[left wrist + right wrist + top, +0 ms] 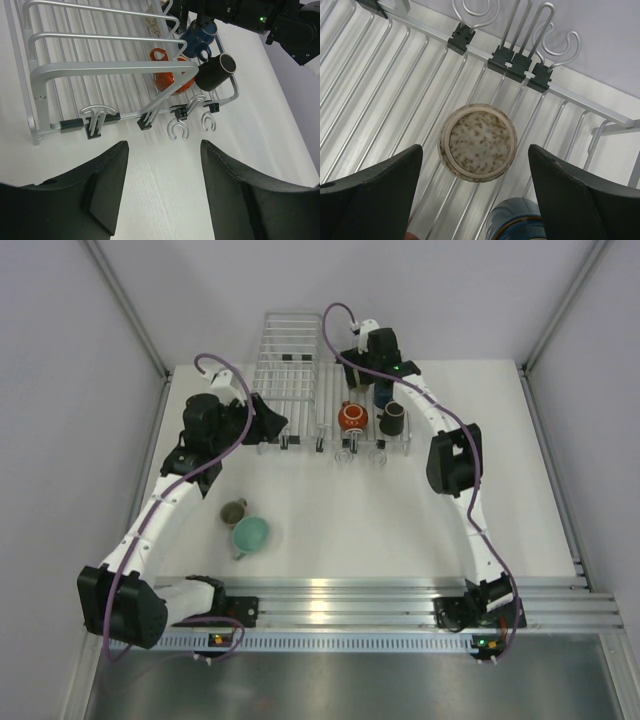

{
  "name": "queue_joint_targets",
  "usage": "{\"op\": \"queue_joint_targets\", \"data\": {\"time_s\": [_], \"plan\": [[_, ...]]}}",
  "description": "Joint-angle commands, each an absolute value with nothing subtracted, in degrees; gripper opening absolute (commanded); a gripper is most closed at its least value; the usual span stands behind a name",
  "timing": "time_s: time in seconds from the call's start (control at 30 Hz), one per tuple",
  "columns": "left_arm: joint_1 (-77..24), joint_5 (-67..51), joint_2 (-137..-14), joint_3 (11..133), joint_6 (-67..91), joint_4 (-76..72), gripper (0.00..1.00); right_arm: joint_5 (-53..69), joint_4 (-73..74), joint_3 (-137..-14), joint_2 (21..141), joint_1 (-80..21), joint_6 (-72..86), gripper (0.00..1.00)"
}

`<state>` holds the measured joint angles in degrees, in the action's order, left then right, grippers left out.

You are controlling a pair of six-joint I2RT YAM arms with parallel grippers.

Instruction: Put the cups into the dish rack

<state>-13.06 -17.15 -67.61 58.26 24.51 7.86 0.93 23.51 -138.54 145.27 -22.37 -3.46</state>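
The dish rack [330, 442] stands at the back middle of the table. In it are an orange-red cup [351, 417], a brown cup [392, 418] and a dark blue cup [383, 393]; all three also show in the left wrist view, orange-red [167, 80], brown [215, 72] and blue [200, 35]. A beige cup [476, 142] sits upside down on the rack bars. My right gripper [362, 368] [475, 147] hangs open above it, holding nothing. My left gripper [268, 422] [164, 145] is open and empty over the table before the rack's front rim [125, 117]. A mint-teal cup [250, 534] and an olive-grey cup [234, 511] stand on the table.
A taller wire frame [290, 350] rises at the rack's left end. Black clips and silver hooks [178, 131] line the front rim. The dark blue cup [517, 220] sits close beside the beige one. Aluminium rails [350, 605] run along the near table edge.
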Motion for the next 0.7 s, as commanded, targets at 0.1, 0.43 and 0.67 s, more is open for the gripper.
{"op": "queue_joint_targets", "data": {"time_s": [0.1, 0.43, 0.67], "plan": [[-12.4, -18.1, -65.6, 57.9, 24.1, 6.9, 0.65, 0.3, 21.2, -140.9, 144.8, -21.7, -3.8, 0.88], [-12.0, -17.4, -64.5, 57.7, 23.8, 7.4, 0.65, -1.3, 16.7, -139.2, 141.5, -21.7, -3.1, 0.91], [-11.8, -16.1, -60.5, 54.4, 22.1, 9.7, 0.63, -2.7, 14.0, -137.7, 137.8, -21.7, -3.3, 0.97]]}}
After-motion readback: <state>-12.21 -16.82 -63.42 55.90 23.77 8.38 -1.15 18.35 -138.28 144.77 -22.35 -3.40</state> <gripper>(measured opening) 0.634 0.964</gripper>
